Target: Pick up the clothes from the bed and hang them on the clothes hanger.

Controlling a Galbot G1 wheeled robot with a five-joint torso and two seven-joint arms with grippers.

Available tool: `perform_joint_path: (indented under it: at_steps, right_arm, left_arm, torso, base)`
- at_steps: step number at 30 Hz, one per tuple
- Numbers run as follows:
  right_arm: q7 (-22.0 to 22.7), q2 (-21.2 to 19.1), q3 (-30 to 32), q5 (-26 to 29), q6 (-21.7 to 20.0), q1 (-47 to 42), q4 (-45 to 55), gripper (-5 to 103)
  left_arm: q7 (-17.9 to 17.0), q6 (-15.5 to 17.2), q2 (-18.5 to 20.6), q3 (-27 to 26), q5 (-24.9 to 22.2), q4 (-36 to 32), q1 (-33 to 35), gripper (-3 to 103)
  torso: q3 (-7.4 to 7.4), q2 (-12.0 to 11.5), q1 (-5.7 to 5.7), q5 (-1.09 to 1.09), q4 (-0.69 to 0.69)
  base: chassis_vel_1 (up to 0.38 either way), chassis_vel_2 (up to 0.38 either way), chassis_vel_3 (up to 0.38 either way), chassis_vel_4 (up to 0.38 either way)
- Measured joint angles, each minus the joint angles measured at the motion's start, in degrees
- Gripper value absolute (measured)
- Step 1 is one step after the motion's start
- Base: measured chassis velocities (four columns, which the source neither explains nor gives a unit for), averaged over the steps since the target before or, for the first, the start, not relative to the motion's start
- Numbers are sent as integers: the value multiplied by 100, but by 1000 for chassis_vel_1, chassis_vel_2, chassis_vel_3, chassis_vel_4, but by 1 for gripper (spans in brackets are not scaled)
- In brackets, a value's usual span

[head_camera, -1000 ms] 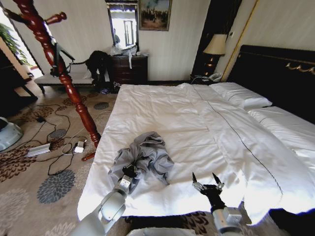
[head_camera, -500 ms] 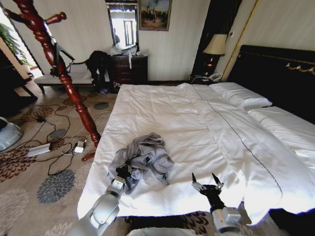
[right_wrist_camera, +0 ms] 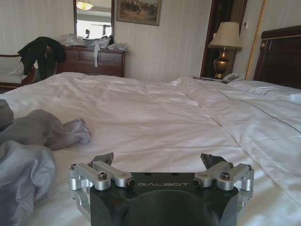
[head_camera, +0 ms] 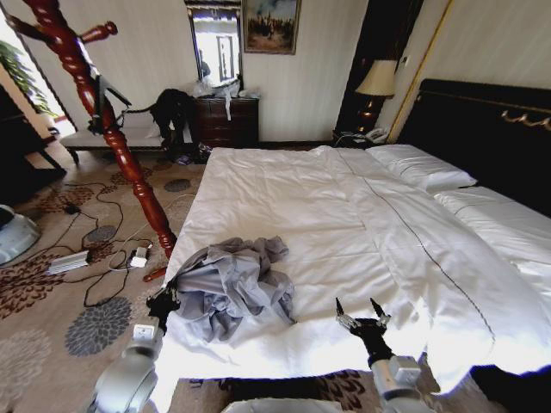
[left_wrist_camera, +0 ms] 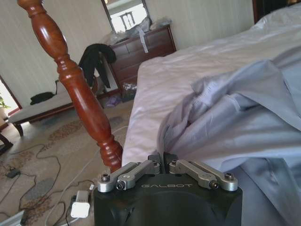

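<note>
Left bedside passage is blocked by the wooden coat stand and floor cables; duvet beyond lies open.

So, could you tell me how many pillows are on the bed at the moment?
2 visible: one pillow at the head of the bed nearest the lamp, and a second pillow beside it, closer to the robot's right. Others may lie past the frame's edge.

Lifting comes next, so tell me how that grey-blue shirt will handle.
The grey-blue shirt lies crumpled in soft folds, so it will likely hang limp. The left gripper pinches only its edge, so it may trail across the bed. Probably light.
</note>
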Motion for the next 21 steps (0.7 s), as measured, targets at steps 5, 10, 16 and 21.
perform_joint_path:
  at_steps: [5,10,16,21]
  right_arm:
    - [1,9,-16,-10,-8,-19,0,100]
    - [1,0,29,-14,21,-62,-2,100]
    - [1,24,-43,-30,18,-14,-41,100]
    - [1,28,-82,-45,15,-3,-71,100]
  left_arm:
    - [-28,-60,-145,222,249,62,94,23]
    - [-64,-136,-171,81,221,-68,206,44]
    - [-97,-146,-217,-213,5,-187,252,61]
    - [-102,-142,-205,-409,-117,-134,228,82]
  torso:
    - [0,0,0,0,-1]
    - [0,0,0,0,-1]
    - [0,0,0,0,-1]
    - [0,0,0,0,0]
  base:
    - [0,0,0,0]
    - [0,0,0,0]
    - [0,0,0,0]
    - [0,0,0,0]
